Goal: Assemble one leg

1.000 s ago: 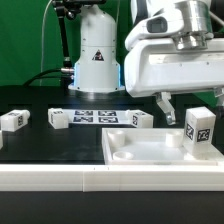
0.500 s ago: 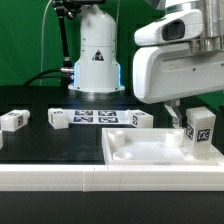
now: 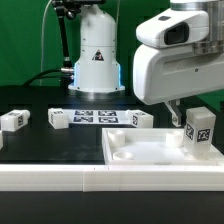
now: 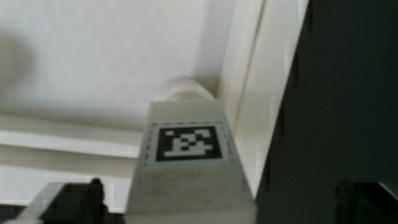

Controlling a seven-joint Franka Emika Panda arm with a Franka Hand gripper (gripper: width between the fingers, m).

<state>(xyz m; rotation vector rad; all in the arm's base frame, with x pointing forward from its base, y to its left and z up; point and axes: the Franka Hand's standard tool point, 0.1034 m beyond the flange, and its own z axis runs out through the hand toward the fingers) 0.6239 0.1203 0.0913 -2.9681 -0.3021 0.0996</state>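
A leg [image 3: 200,132], a small white post with a square tag, stands upright on the right end of the large white panel [image 3: 150,150]. My gripper [image 3: 188,112] hangs right over it, open. One dark finger [image 3: 175,108] shows on the leg's left side in the exterior view. In the wrist view the leg [image 4: 187,143] lies between my two dark fingertips [image 4: 75,200], with a gap on each side. My gripper [image 4: 219,205] holds nothing. The panel [image 4: 89,80] fills the area behind the leg.
Three more tagged legs lie on the black table: one at the exterior view's far left [image 3: 12,120], one by the marker board's left end [image 3: 58,119], and one by its right end [image 3: 137,118]. The marker board [image 3: 95,117] lies between them. The robot base [image 3: 97,55] stands behind.
My gripper has moved slightly toward the exterior view's right, staying over the standing leg. The leg and the other parts have not moved.
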